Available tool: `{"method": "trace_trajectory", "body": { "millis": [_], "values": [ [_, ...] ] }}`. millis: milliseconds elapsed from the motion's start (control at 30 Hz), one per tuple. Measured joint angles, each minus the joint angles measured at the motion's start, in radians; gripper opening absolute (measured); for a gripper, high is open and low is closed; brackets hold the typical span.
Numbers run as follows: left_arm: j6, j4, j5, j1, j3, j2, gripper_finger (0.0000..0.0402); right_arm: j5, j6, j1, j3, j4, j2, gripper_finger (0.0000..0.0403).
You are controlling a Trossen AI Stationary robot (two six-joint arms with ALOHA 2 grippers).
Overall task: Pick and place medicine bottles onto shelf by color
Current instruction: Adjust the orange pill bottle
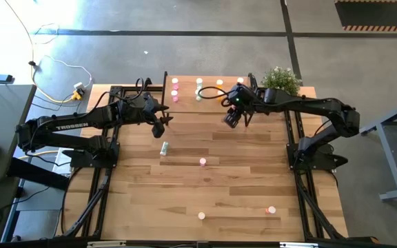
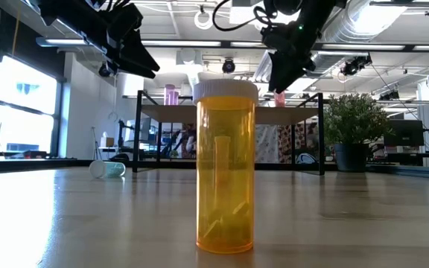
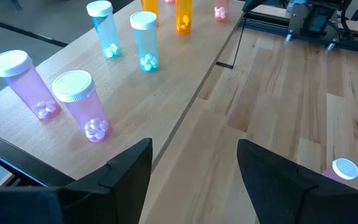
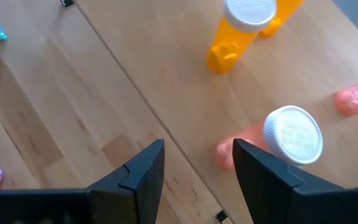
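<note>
Teal bottle (image 1: 164, 148) lies tipped on the desk (image 1: 240, 186), just beyond the spread, empty left hand (image 1: 158, 128), long axis flat; the spread, empty right hand (image 1: 235, 118) hovers by the shelf (image 1: 209, 96).

left gripper (image 3: 194, 171): open, holds nothing | shelf (image 3: 166, 87): two pink bottles (image 3: 79, 106) stand up near its edge, two blue bottles (image 3: 143, 40) behind them, orange bottle (image 3: 184, 14) farther back | desk (image 3: 303, 99): one pink bottle (image 3: 340, 171) beside a finger
</note>
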Motion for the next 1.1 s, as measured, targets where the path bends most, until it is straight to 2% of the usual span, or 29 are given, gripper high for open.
{"method": "trace_trajectory", "body": {
  "millis": [500,800,1100],
  "values": [
    [0.0,0.0,-0.002,0.0,0.0,0.0,0.0225,-0.005,0.038,-0.004,0.0,-0.009,0.0,0.0181],
    [0.0,0.0,-0.002,0.0,0.0,0.0,0.0225,-0.004,0.183,-0.005,0.0,-0.012,-0.042,0.0181],
    [0.0,0.0,-0.002,0.0,0.0,0.0,0.0225,-0.002,0.377,-0.087,0.0,0.003,-0.08,0.0181]
  ]
}}
